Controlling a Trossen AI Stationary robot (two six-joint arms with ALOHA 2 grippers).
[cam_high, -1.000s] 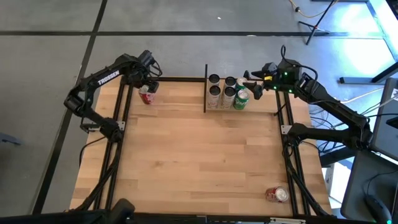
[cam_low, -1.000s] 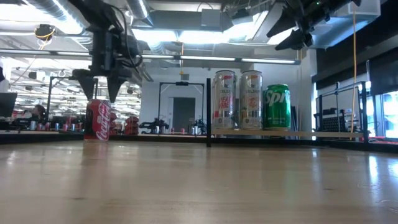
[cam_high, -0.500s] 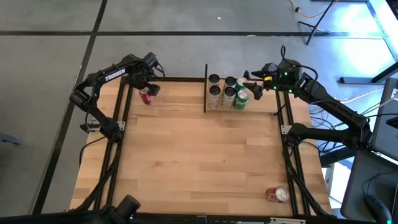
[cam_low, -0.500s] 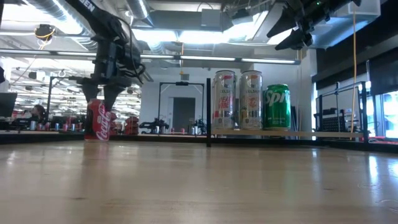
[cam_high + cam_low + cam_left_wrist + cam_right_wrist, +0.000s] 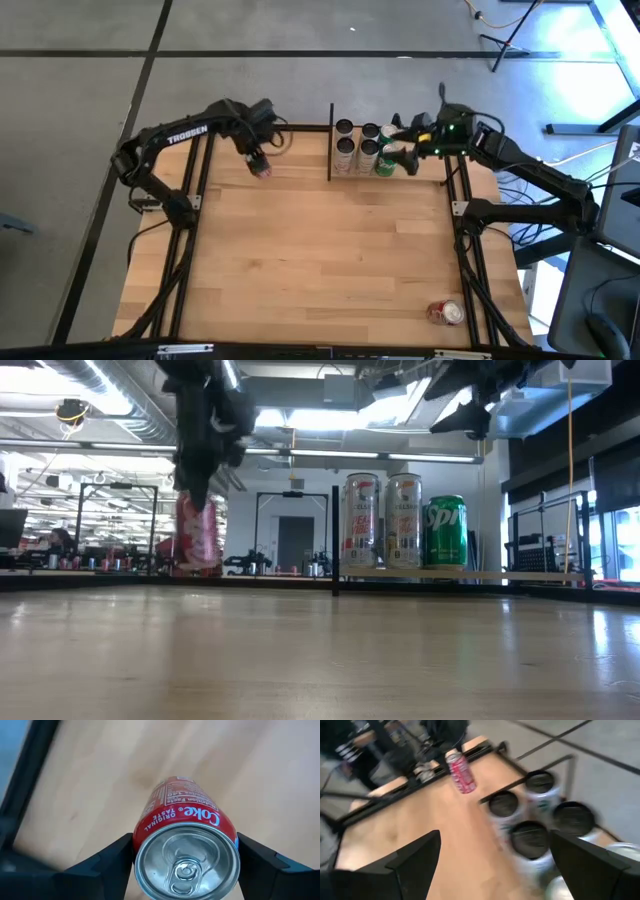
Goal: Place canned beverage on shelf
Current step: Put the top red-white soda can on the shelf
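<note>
A red Coke can (image 5: 185,835) hangs in my left gripper (image 5: 258,158), which points down and is shut on it, left of the shelf (image 5: 432,172). The low view shows the can (image 5: 197,535) just above the tabletop. The shelf is a light board framed in black rods at the far edge. On it stand several cans, silver ones (image 5: 362,520) and two green ones (image 5: 445,532). My right gripper (image 5: 400,152) hovers open above those cans and touches nothing. My left gripper pinches the Coke can's side wall just under its top rim (image 5: 144,831) between its two fingers (image 5: 117,855). The fingers come from above, pointing down, one on each side. The can hangs below them, slightly tilted, its base clear of the table.
Another red can (image 5: 445,313) lies on its side near the table's near right corner. Black rails run along the table's left (image 5: 185,250) and right (image 5: 468,260) edges. Bare wood lies between the held can and the shelf's upright rod (image 5: 330,140).
My left gripper has shut on the Coke can, rolled its wrist and carried the can toward the table's right, toward the shelf. The can has come off the table. My right gripper has shifted a little over the shelf's cans.
</note>
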